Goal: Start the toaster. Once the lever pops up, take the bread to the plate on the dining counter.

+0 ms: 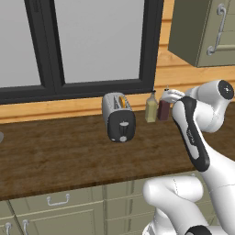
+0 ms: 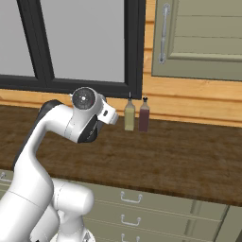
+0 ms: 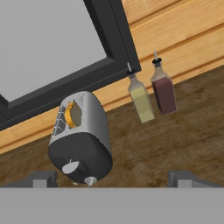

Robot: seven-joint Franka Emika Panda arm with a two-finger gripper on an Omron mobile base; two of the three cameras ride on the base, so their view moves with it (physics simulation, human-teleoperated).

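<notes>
Sitting on the dark wood-grain counter (image 1: 55,158), the toaster (image 1: 118,117) stands below the black window frame (image 1: 92,87) in the left base view, its black end panel facing the camera. The right base view hides it behind the white arm, showing instead the olive bottle (image 2: 129,115) and dark red bottle (image 2: 144,116) side by side against the pale timber wall. The hand view looks down on the rounded silver shell, with the golden bread (image 3: 71,114) edge poking from a slot at 12 o'clock, the lever (image 3: 90,180) at the panel's 6 o'clock edge and the round dial (image 3: 70,166) beside it. Both bottles lie toward 2 o'clock of the toaster, apart from it. The jaws stand wide open, holding nothing; the toaster's lower end and some counter show between their tips.
</notes>
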